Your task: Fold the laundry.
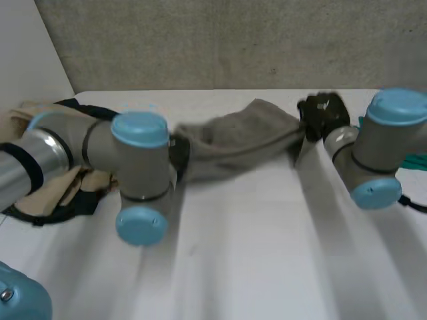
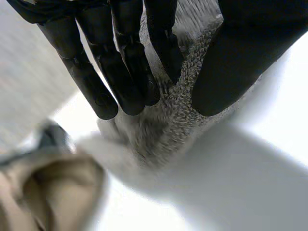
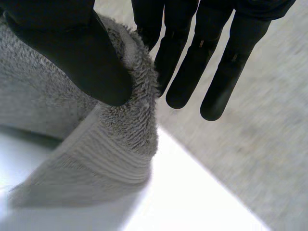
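White desk (image 1: 267,253) runs across the scene, with a rough grey wall (image 1: 220,40) behind its far edge. Both arms reach over it: the left arm (image 1: 100,150) comes in from the left side and the right arm (image 1: 380,147) from the right.

Between them a grey towel (image 1: 247,137) is stretched sideways over the far part of the desk, sagging a little in the middle. Whether its lower edge touches the desk I cannot tell. A heap of beige clothes with dark trim (image 1: 40,120) lies at the desk's left end, behind and beneath the left arm and apart from the towel.

The left hand (image 2: 120,62) has the towel's left end. Its fingers (image 2: 163,43) lie nearly straight on one face of the cloth and the thumb presses on the other, pinching it between them. The right hand (image 3: 91,53) has the towel's right end, close to a ribbed woven band. Its thumb sits on the near face and its fingers (image 3: 185,72) reach down behind the edge, pinching it.

A small teal thing (image 1: 415,162) shows at the desk's right edge, beyond the right arm.
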`<state>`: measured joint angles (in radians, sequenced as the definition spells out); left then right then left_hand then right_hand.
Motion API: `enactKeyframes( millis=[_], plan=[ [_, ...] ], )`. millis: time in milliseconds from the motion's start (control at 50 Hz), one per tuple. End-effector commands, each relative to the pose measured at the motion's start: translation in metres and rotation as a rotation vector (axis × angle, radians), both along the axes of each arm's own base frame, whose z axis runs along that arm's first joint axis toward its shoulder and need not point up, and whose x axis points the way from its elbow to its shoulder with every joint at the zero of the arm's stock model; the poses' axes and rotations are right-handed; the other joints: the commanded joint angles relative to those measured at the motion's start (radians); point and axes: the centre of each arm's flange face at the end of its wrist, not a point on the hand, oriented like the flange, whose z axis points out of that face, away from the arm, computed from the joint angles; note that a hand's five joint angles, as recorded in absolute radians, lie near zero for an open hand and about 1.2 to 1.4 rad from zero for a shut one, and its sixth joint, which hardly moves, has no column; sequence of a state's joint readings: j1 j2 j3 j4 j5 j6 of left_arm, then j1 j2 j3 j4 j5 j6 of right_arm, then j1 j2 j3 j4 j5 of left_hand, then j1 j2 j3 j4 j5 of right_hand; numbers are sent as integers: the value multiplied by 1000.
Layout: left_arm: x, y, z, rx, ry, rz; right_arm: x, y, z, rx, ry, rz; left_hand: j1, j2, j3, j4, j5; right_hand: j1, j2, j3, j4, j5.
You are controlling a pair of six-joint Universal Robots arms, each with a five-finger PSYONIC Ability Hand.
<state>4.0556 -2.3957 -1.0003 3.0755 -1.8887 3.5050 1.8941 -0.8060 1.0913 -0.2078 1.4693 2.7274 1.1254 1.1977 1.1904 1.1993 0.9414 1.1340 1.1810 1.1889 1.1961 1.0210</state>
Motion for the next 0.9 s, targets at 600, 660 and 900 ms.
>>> enactKeyframes(
  millis=[600,660,900],
  plan=[
    [-8,14,32,-5,-177,-319,-9,44,15,28,107,57,-812,-885,-877,-886,-803,262,215,207,200,201],
    [-11,9,19,27,-203,-377,-10,45,19,25,106,62,-800,-873,-865,-874,-791,262,215,207,200,201],
    [-24,-16,-8,0,-288,-372,-10,48,23,34,110,87,-748,-820,-813,-822,-738,262,215,207,200,201]
  ],
)
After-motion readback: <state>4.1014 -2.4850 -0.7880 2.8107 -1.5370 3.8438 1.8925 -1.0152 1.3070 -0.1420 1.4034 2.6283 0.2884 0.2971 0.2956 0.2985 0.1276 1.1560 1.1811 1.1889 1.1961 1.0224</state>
